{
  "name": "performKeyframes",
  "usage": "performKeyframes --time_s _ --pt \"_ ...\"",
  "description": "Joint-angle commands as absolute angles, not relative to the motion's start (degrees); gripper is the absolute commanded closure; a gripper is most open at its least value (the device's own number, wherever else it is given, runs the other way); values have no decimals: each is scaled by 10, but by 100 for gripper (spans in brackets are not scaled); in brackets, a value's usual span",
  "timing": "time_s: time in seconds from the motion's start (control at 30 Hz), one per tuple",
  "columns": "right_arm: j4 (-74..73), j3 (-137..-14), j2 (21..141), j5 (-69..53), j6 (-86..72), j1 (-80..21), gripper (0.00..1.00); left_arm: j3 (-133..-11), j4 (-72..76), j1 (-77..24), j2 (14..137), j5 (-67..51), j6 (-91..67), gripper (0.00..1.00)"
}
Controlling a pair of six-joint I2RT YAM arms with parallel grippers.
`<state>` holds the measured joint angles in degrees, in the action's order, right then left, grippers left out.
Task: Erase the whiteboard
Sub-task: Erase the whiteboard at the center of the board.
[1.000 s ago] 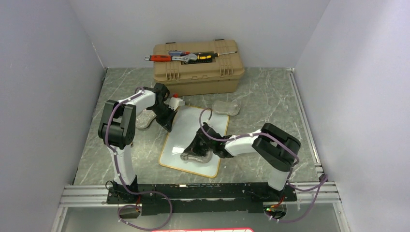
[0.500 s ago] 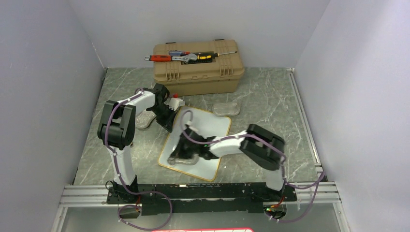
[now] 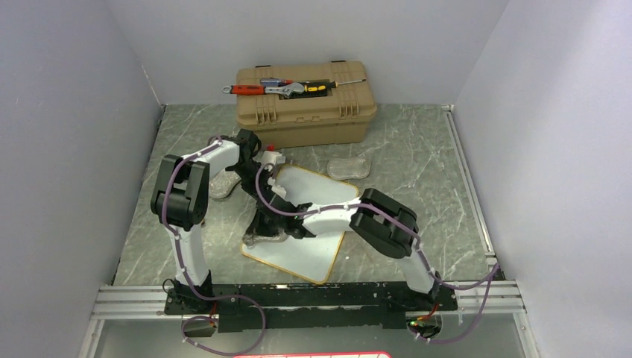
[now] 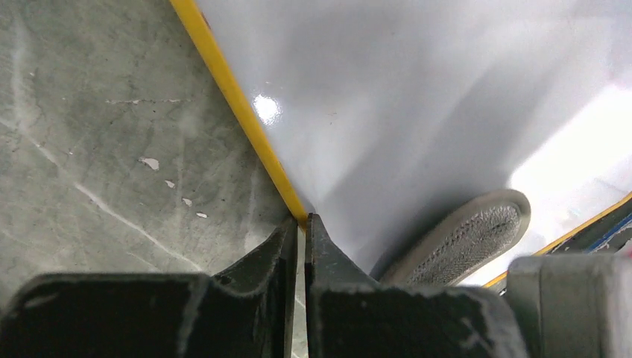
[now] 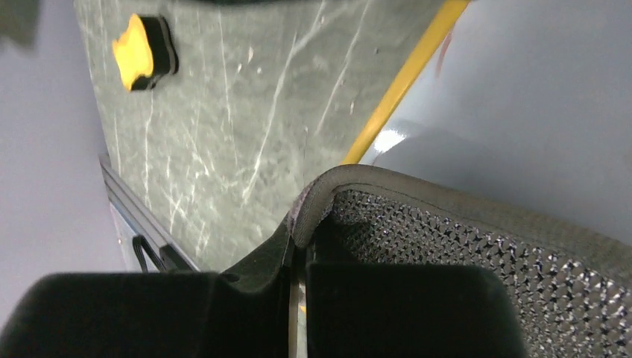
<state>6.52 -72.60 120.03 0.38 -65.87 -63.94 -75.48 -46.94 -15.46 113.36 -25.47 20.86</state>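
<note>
Grey table [image 3: 417, 149] holds the whiteboard [image 3: 305, 257] at its middle, nearly clean with little left to wipe, left gripper [image 4: 301, 224] pinching its rim, right gripper [image 5: 298, 253] clamped on a mesh pad [image 5: 477, 246] at its left edge.

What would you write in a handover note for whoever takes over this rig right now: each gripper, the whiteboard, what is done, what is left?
Left gripper: shut on the whiteboard, pinching its yellow rim.
Right gripper: shut on a grey mesh pad lying on the board by its left rim.
Done: the board surface in view shows only a faint red streak by the yellow rim.
Left: wipe that streak, check the patch hidden under the right arm, then probably lift the pad and release the rim.
</note>
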Motion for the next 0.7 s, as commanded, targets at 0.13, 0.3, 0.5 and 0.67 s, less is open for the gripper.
performKeyframes --time_s 0.13,0.3,0.5,0.67 --pt "15 -522 1097 18 -642 -592 100 -712 -439 -178 1203 -244 225 91" --pt "-11 -569 1123 22 -629 -596 100 -715 -437 -178 1204 -245 221 91" --pt "-47 -757 1231 -55 -556 -666 100 -719 -439 -178 1209 -246 219 91" --pt "-65 -679 1189 -43 -544 -651 100 -717 -438 -178 1207 -247 221 91"
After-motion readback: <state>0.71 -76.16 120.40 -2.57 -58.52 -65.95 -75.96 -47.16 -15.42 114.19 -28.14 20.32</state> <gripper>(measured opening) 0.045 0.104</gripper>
